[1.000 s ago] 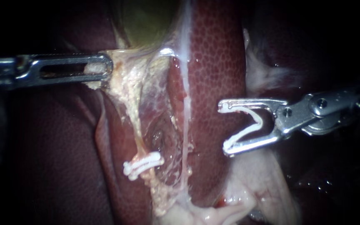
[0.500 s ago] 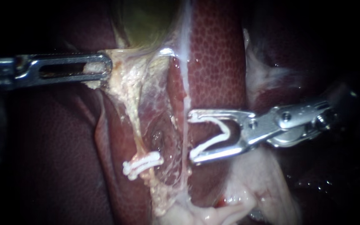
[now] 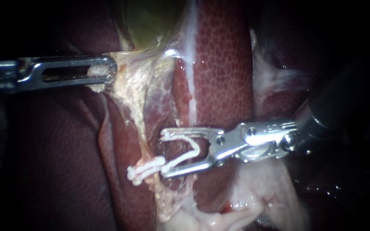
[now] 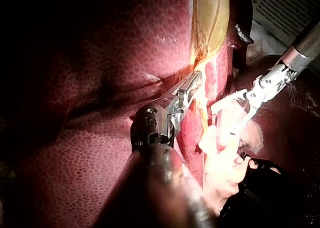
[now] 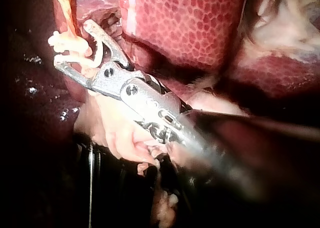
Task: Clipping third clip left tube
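Note:
My left instrument (image 3: 108, 69) comes in level, its slotted jaws shut on pale tissue below the greenish gallbladder (image 3: 150, 21); the same grip shows in the left wrist view (image 4: 192, 85). From there the left tube (image 3: 141, 132) runs down, taut, to a closed white clip (image 3: 146, 167). My right instrument (image 3: 163, 152) holds an open white clip (image 3: 191, 150) in its wide jaws. The tips lie just right of the left tube, the lower one touching the closed clip. The right wrist view (image 5: 72, 43) shows this from behind. The thin right tube (image 3: 190, 98) passes behind the jaws.
Mottled red liver (image 3: 223, 64) lies behind the right instrument's shaft, and a darker lobe (image 3: 43, 162) fills the lower left. Pale fatty tissue (image 3: 253, 192) bunches below the right instrument. A black object (image 4: 270, 188) lies under the tissue in the wrist views.
My right instrument has moved left and slightly down with the open clip, crossing the right tube to reach the left tube above the closed clip. My left instrument has held still.

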Robot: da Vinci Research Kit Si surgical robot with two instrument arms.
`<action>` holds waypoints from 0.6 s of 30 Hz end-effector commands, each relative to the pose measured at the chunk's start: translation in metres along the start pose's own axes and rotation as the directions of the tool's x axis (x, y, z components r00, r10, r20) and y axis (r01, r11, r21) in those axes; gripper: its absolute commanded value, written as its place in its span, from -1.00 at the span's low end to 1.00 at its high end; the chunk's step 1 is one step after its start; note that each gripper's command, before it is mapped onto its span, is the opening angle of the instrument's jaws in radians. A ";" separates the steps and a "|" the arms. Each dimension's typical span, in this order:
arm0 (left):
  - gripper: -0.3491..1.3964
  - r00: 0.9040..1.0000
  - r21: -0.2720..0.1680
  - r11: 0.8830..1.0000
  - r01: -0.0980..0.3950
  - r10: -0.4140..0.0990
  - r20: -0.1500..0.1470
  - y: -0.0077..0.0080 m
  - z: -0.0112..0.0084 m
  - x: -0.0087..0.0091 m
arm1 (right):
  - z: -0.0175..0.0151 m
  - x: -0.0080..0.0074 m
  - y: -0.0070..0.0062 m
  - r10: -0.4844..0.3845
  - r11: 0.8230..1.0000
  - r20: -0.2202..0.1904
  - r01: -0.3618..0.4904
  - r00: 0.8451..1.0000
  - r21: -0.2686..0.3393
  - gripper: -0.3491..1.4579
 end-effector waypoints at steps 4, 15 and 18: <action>-0.94 1.000 0.002 1.000 0.000 0.000 -0.001 0.0000 0.0000 0.0001 | 0.0010 -0.0002 0.0004 0.009 1.000 0.002 -0.009 1.000 0.007 0.05; -0.94 1.000 0.003 1.000 0.000 0.000 -0.001 -0.0002 0.0001 0.0001 | 0.0037 -0.0009 0.0008 0.030 0.999 0.000 -0.030 1.000 0.027 0.05; -0.94 1.000 0.003 1.000 0.000 0.000 -0.001 -0.0002 0.0001 0.0001 | 0.0043 -0.0010 0.0008 0.044 0.998 -0.001 -0.044 0.999 0.039 0.05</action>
